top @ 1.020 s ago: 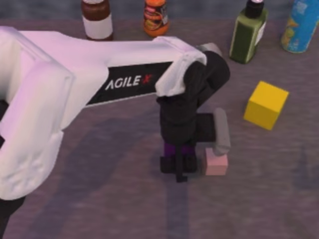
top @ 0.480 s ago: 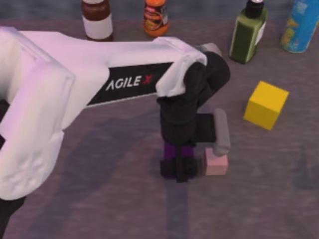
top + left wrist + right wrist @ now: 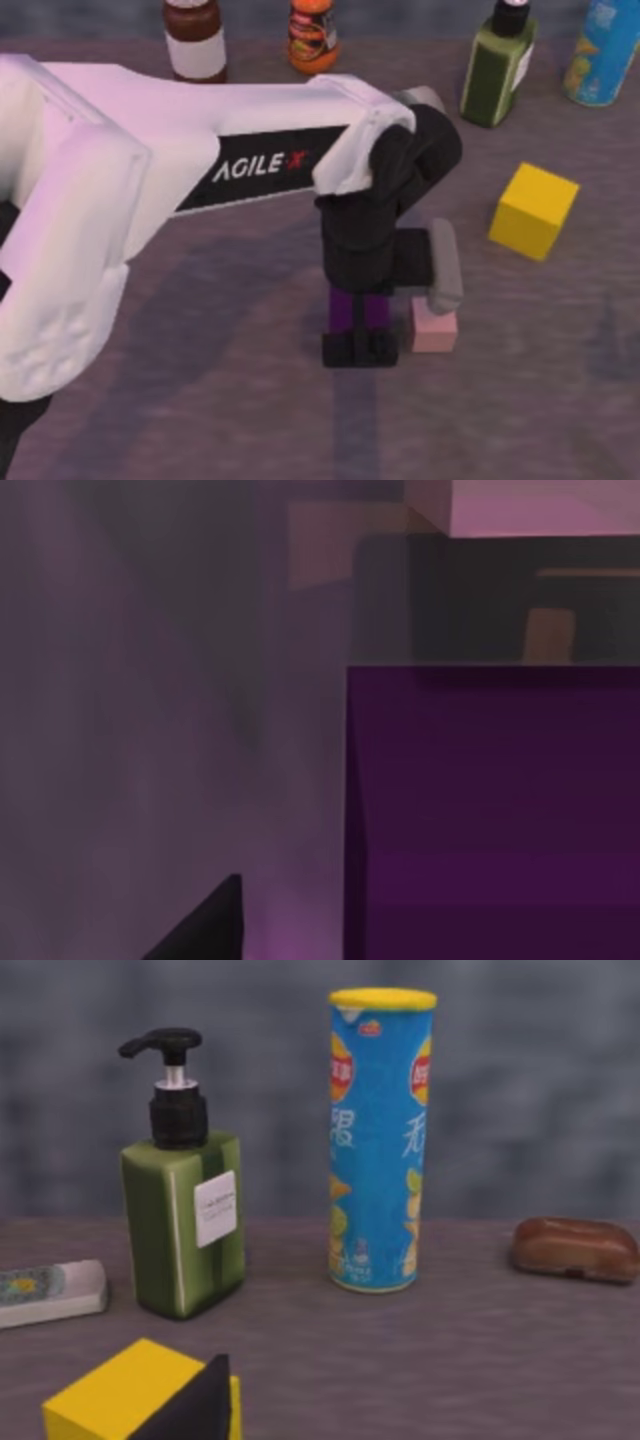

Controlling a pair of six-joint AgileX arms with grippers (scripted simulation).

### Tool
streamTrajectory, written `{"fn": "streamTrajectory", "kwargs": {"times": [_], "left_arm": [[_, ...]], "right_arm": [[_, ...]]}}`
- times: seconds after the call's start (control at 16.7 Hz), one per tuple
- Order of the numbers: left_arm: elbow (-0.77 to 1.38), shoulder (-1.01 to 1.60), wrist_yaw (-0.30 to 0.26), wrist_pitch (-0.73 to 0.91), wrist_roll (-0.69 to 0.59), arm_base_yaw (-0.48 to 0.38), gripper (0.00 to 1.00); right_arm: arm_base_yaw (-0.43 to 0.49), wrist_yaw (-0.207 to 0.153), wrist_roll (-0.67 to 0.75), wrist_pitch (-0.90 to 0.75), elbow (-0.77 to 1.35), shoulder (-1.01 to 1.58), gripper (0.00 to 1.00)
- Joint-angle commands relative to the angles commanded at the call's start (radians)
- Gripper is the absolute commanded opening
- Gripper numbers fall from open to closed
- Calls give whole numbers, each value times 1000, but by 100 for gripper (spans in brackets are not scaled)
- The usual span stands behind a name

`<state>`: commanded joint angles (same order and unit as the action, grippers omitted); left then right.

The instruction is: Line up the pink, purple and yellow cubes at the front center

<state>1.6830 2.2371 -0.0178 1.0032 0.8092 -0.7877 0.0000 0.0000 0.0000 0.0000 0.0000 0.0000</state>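
Hovering over the front center, our left gripper [image 3: 358,348] stands spread astride the dark purple cube [image 3: 357,308], touching neither flank. Just beside sits the pink cube [image 3: 434,328]. Rigid, light, matte: we'd pinch its opposite flat faces, mid-height.

At the front centre of the bench [image 3: 200,420], the purple cube [image 3: 358,308] sits just left of the pink cube [image 3: 434,328], under the left claw [image 3: 358,348]. The yellow cube [image 3: 534,211] lies well apart to the right and farther back. Along the back edge stand, left to right, a jar [image 3: 195,38], a sauce bottle [image 3: 313,35], a pump bottle [image 3: 497,68] and a crisp tube [image 3: 605,50].
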Motion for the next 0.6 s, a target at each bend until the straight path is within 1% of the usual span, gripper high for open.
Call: {"fn": "streamTrajectory", "kwargs": {"times": [0.24,0.6], "left_arm": [[34,-9,0,40,1,5,100],[174,-56,1,231,1,22,100]], "right_arm": [[0,0,0,0,0,0,100],[0,0,0,0,0,0,100]]}}
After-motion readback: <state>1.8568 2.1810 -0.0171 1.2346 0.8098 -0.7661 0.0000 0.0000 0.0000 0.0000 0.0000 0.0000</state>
